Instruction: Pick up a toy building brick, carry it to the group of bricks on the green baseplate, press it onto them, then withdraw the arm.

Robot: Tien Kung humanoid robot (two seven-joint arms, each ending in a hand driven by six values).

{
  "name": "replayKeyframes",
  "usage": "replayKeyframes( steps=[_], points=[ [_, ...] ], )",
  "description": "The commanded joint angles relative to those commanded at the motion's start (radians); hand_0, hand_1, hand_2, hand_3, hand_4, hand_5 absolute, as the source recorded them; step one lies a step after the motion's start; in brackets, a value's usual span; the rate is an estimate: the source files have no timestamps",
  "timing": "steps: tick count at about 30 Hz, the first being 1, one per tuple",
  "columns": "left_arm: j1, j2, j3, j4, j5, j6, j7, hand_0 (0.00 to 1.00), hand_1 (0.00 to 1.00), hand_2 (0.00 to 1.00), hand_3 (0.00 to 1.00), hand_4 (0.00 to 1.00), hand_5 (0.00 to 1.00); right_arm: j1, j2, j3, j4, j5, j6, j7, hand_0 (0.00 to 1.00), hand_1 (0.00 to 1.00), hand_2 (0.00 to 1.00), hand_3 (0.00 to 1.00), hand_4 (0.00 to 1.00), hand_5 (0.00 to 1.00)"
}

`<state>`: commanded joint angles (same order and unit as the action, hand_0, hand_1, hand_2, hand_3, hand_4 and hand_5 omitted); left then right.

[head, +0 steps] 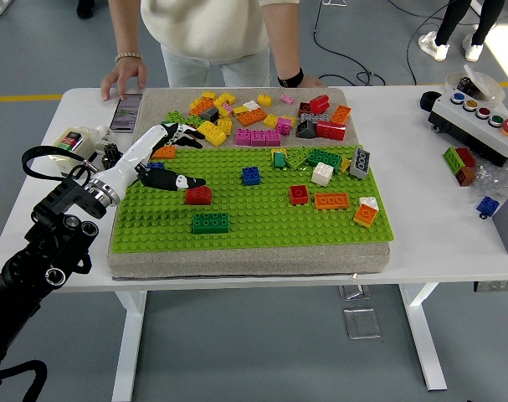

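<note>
A red brick (198, 195) sits on the left part of the green baseplate (262, 219), with a dark green brick (210, 222) just in front of it. My left hand (171, 157) hovers behind and to the left of the red brick with its fingers spread and nothing in them. Its black thumb (185, 180) points at the red brick, close to it; I cannot tell whether it touches. Further right on the plate stand a blue brick (251, 175), another red one (299, 194) and an orange one (331, 201). My right arm is out of view.
Several loose bricks (254, 117) lie in a heap on the grey mat behind the plate. A person stands at the far side with one hand (126, 77) by a phone (126, 111) and the other (297, 80) on the table edge. A button box (479, 117) stands at the right.
</note>
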<state>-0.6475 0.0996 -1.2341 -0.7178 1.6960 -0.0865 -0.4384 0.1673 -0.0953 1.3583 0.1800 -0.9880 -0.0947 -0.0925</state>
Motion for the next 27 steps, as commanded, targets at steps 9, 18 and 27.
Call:
replayKeyframes(
  steps=[9,18,27],
  points=[
    [-0.002,-0.003,0.0,0.005,-0.016,0.03,-0.005,0.6,0.558,0.532,0.495,0.808,0.002,-0.001,0.0,-0.002,0.0,0.003,-0.001,0.0,0.754,0.674,0.721,0.638,0.908,0.503],
    [-0.005,-0.004,0.003,0.01,-0.031,0.048,-0.008,0.604,0.556,0.544,0.51,0.863,0.002,-0.001,0.0,-0.003,0.0,0.006,-0.003,0.001,0.754,0.673,0.721,0.638,0.909,0.504],
    [-0.002,-0.001,0.006,0.008,-0.042,0.029,0.005,0.637,0.603,0.599,0.576,0.998,0.002,-0.002,0.002,-0.007,0.0,0.005,-0.004,0.0,0.753,0.673,0.721,0.638,0.909,0.505]
  ],
)
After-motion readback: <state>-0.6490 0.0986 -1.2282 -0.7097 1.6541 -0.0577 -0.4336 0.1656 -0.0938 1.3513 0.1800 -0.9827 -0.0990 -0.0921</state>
